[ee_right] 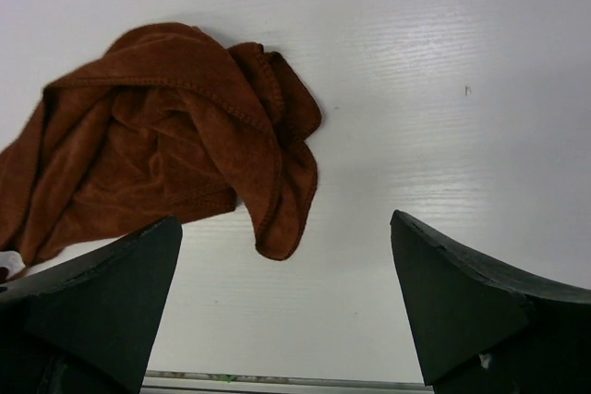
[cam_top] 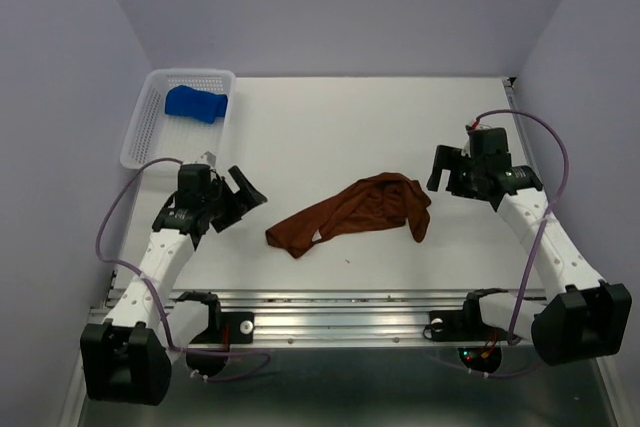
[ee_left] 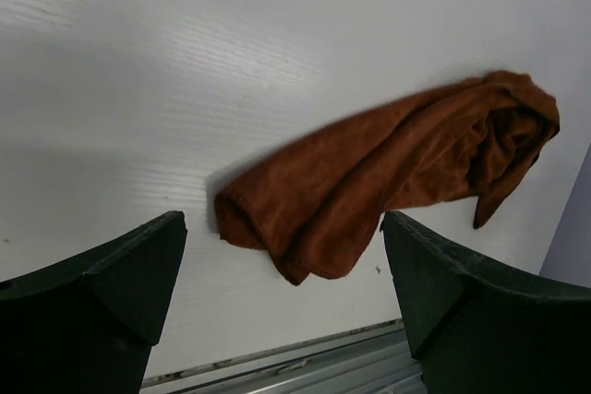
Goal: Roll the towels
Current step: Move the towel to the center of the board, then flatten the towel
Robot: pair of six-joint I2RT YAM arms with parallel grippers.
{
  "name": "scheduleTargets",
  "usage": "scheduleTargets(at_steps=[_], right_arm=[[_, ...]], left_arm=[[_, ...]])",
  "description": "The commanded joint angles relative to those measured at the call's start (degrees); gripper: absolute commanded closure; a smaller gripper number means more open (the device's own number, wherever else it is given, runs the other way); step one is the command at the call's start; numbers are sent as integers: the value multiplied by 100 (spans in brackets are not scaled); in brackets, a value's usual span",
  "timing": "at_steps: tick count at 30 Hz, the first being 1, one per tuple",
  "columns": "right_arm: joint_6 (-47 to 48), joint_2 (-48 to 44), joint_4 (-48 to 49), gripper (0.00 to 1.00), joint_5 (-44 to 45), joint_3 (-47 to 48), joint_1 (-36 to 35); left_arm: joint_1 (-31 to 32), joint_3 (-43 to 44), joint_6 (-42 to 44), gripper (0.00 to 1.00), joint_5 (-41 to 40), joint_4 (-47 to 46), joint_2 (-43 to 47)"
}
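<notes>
The rust-brown towel lies crumpled and stretched out in the middle of the white table; it also shows in the left wrist view and the right wrist view. The blue towel lies bunched inside the white basket at the far left. My left gripper is open and empty, left of the brown towel's near end. My right gripper is open and empty, just right of the towel's far end. Neither touches the cloth.
The white perforated basket stands by the left wall. A metal rail runs along the table's near edge. Lavender walls close in the left, back and right sides.
</notes>
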State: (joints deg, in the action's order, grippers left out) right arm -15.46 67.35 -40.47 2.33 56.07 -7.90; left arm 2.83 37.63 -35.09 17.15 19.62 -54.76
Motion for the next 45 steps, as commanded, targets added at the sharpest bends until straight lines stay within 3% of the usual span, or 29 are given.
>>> scheduleTargets(at_steps=[1,4,10,15,18,19,22,25,31,35,38,39,40,45], right_arm=[[-597,-328,241,0,-5,264,-18],[-887,-372,267,0,206,115,-18],[-853,-477,294,0,286,-140,-18],[-774,-451,303,0,338,-237,-18],[-704,-407,303,0,286,-229,-18],[-651,-398,303,0,260,-220,-18],[-581,-381,311,0,250,-228,-18],[-537,-337,303,0,233,-202,-18],[-502,-302,303,0,251,-185,-18],[-501,-240,303,0,268,-185,-18],[-484,-179,303,0,207,-185,-18],[-475,-144,320,0,85,-185,-18],[-405,-117,320,0,-38,-176,-18],[-150,41,557,0,-953,-299,-18]], left_arm=[[919,-255,-304,1,272,69,290],[1831,-571,-716,1,89,77,545],[2967,-643,-1157,1,-422,-72,494],[4136,-47,-1280,1,-1317,138,-400],[4681,707,-1220,1,-2371,811,-1173],[4752,911,-1245,1,-2992,1068,-1360],[4823,1387,-975,1,-3454,1510,-1993],[4823,1537,-815,3,-3499,1475,-2415],[4823,1599,-332,15,-3113,1150,-2847],[4823,1616,-261,32,-3051,1062,-3066],[4815,1695,-349,65,-3235,1114,-3093],[4806,1748,-375,89,-3261,1175,-3076],[4806,1757,-410,99,-3322,1202,-3049],[4701,1704,-525,100,-3411,1343,-2620]])
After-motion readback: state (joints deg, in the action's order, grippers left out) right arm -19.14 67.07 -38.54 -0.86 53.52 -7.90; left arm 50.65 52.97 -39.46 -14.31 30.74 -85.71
